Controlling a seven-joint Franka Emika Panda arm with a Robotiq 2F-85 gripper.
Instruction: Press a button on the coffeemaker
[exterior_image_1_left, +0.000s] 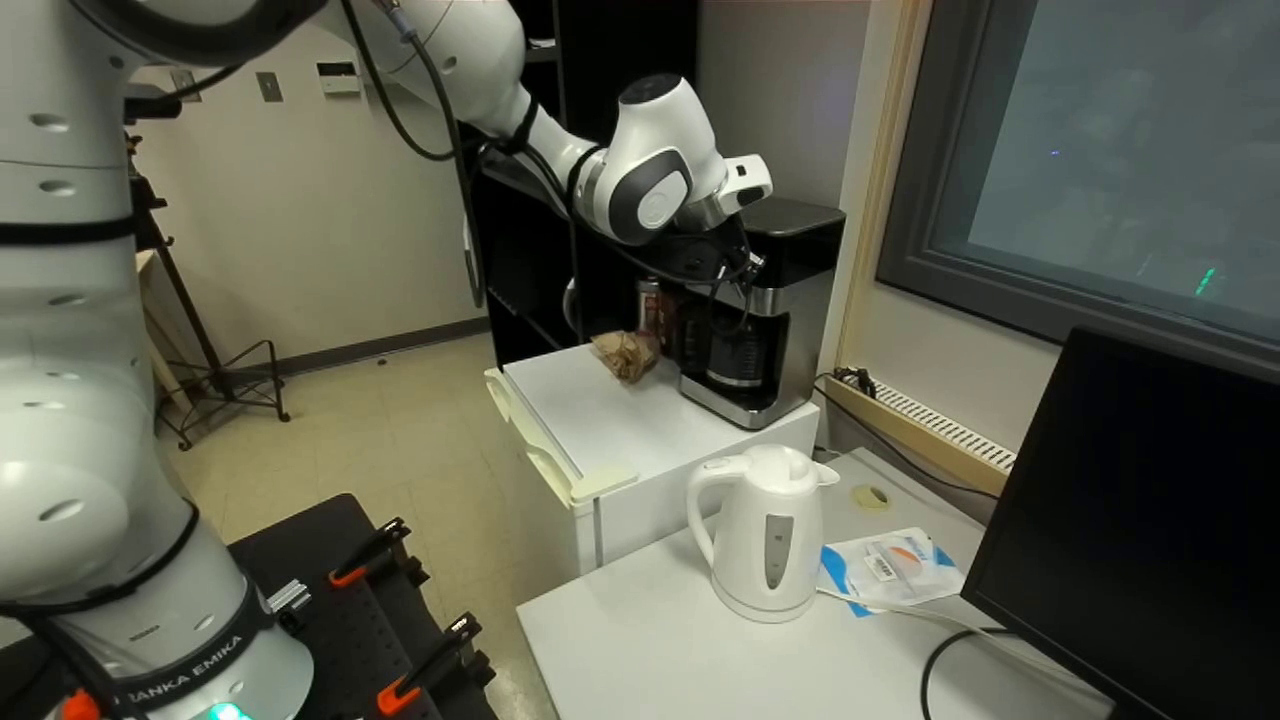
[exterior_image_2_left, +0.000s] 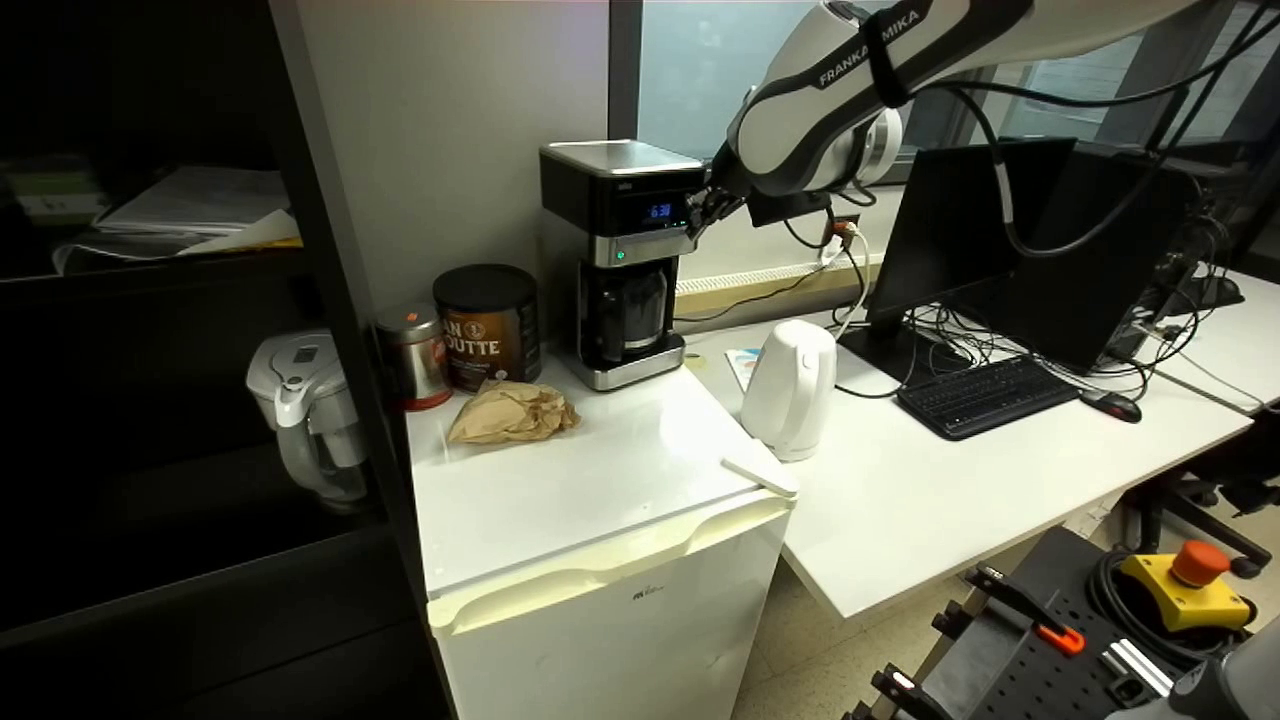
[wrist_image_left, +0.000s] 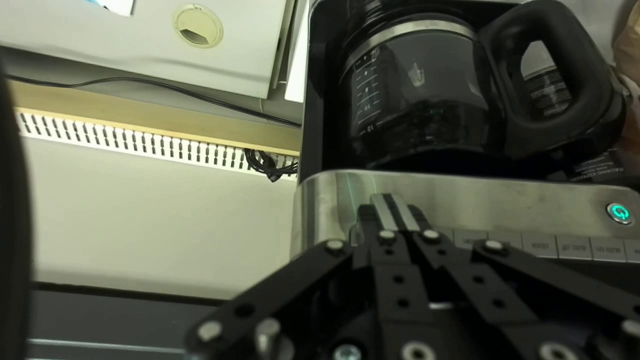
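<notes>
The black coffeemaker (exterior_image_2_left: 572, 195) with its silver-grey top stands upright on a small white fridge; it also shows in an exterior view (exterior_image_1_left: 812, 300). Its dark carafe (wrist_image_left: 420, 95) sits in the front recess. In the wrist view a lit green power button (wrist_image_left: 620, 213) and a row of grey buttons (wrist_image_left: 540, 245) line the silver front band. The display (exterior_image_2_left: 660, 211) glows blue. My gripper (wrist_image_left: 392, 200) is shut and empty, its tips at the front band near one end of the button row; it also shows in an exterior view (exterior_image_2_left: 700, 212). The fingers hide part of the row. I cannot tell whether they touch it.
A white kettle (exterior_image_2_left: 790, 390) stands on the desk beside the fridge (exterior_image_2_left: 600, 510). A brown paper bag (exterior_image_2_left: 512, 412), a coffee can (exterior_image_2_left: 487, 325) and a metal canister (exterior_image_2_left: 412, 355) stand beside the coffeemaker. A window and monitor (exterior_image_1_left: 1130, 520) are close by.
</notes>
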